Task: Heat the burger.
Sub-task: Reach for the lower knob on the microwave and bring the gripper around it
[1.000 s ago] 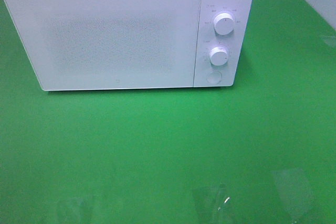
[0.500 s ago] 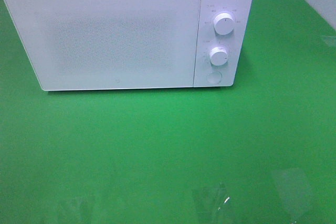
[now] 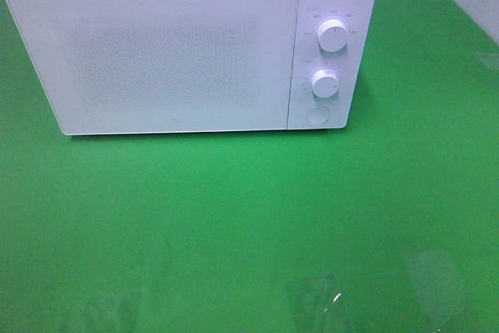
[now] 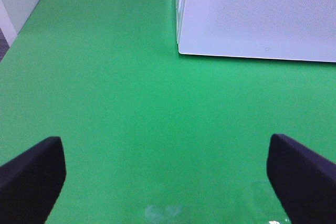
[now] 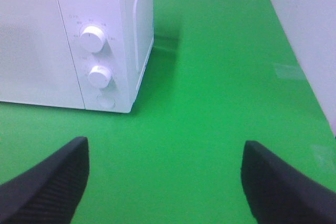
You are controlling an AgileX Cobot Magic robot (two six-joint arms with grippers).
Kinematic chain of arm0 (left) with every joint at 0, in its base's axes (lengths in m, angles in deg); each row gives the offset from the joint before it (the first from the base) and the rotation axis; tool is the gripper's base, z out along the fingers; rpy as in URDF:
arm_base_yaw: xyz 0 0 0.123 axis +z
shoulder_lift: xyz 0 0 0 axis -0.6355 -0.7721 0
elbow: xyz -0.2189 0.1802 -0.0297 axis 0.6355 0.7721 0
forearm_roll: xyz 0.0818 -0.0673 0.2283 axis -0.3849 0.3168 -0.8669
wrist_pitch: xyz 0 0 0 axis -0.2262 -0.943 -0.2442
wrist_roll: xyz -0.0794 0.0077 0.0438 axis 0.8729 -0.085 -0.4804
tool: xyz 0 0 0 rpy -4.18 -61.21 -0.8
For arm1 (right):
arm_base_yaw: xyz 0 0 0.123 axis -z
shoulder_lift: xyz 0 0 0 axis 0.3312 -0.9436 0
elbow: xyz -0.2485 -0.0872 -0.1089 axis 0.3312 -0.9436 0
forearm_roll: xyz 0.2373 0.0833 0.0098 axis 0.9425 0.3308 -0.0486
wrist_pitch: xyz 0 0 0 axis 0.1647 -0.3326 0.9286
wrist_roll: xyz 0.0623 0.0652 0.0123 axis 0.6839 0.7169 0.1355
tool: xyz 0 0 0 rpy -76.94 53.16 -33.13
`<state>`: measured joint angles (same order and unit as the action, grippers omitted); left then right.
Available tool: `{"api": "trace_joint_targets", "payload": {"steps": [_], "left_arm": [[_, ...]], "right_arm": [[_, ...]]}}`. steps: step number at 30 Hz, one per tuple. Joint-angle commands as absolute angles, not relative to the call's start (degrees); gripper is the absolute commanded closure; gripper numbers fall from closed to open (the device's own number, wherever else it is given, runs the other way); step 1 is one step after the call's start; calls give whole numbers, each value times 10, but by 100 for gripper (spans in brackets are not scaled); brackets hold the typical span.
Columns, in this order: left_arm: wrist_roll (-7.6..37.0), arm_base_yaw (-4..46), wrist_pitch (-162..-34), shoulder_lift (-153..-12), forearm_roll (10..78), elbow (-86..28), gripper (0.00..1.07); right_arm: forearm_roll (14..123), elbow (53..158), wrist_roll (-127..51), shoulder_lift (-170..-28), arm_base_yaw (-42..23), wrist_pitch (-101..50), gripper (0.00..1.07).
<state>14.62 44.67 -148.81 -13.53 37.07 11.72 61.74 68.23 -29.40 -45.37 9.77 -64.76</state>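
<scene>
White microwave (image 3: 179, 52) stands shut on the table (image 3: 234, 216); no burger is shown, so its direction cannot be told. The left tool (image 4: 165, 150) and right tool (image 5: 165, 148) are spread empty, with the right nearer the knobs (image 3: 325, 82).

This looks like a robot test bench in a lab rather than a home kitchen. A white microwave (image 3: 187, 48) with 2 dials (image 3: 334, 35) stands on a table (image 3: 249, 216) covered edge to edge in flat, bright green sheeting. Plain white panels (image 5: 310, 35) box in the sides. The black left gripper (image 4: 165, 148) and right gripper (image 5: 165, 148) hang above the green.
</scene>
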Motion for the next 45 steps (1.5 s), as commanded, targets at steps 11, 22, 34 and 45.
{"api": "trace_joint_targets", "payload": {"steps": [11, 22, 34, 45], "left_arm": [[146, 449, -1480, -122, 375, 117, 8], [146, 449, -1480, -122, 375, 117, 8], [146, 449, -1480, -122, 375, 117, 8], [146, 449, -1480, -122, 375, 117, 8]], "right_arm": [[600, 635, -289, -567, 99, -469, 32], [601, 624, -287, -700, 99, -320, 32], [600, 624, -280, -844, 99, -129, 32], [678, 624, -335, -985, 98, 3, 32]]}}
